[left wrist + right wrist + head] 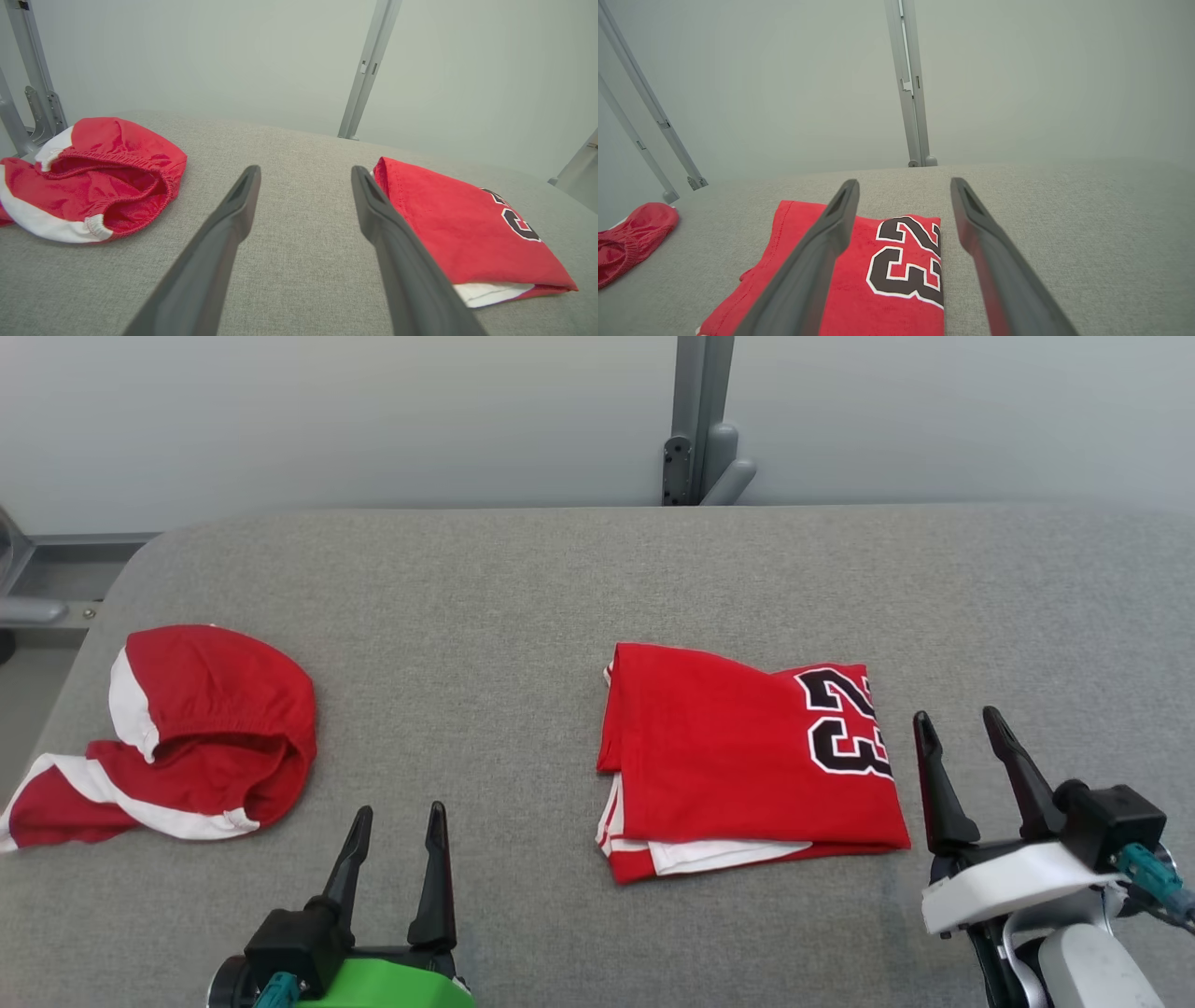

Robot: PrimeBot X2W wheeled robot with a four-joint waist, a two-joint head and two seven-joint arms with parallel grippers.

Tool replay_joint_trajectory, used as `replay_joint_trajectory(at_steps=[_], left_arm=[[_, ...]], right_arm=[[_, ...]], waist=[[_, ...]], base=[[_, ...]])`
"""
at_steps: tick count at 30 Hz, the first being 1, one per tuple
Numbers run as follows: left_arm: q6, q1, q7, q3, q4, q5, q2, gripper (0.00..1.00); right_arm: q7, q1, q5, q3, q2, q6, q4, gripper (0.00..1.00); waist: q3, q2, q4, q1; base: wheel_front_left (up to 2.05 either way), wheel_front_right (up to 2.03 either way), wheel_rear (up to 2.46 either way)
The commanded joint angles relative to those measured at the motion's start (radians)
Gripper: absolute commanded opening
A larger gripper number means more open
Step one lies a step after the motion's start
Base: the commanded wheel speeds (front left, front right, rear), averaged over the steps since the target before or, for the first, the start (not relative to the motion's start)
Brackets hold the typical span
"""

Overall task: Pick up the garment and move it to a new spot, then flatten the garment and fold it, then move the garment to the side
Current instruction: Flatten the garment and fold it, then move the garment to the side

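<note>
Both the left gripper point(400, 808) and the right gripper point(957, 714) are hovering low over the grey padded table point(523, 579), with fingers pointing away from the robot and spread wide, gripping nothing. The right one is sitting just beside the right edge of the one folded red jersey point(738, 765), which is lying right of centre with its number showing. One pair of red-and-white shorts point(205, 728) is lying crumpled at the far left, well apart. One grey metal post point(698, 420) is standing behind the table.
</note>
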Motion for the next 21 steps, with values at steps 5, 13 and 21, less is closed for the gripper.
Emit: replay_joint_trajectory(at_steps=[5, 13, 21], left_arm=[[-0.002, 0.049, -0.002, 0.024, -0.072, 0.092, 0.001, 1.00], [-0.003, 0.118, -0.002, 0.055, -0.134, 0.173, 0.001, 1.00], [-0.012, 0.170, -0.002, 0.072, -0.110, 0.191, 0.001, 1.00]], right_arm=[[-0.003, 0.095, -0.126, -0.039, 0.048, 0.000, -0.133, 1.00], [-0.003, 0.223, -0.213, -0.051, 0.069, 0.000, -0.199, 1.00], [-0.003, 0.284, -0.224, -0.055, 0.085, 0.000, -0.164, 1.00]], waist=[[-0.042, 0.0000, -0.023, 0.0000], [-0.096, 0.0000, -0.028, 0.0000], [-0.134, 0.0000, -0.039, 0.0000]], base=[[0.00, 0.00, 0.00], [0.00, 0.00, 0.00], [0.00, 0.00, 0.00]])
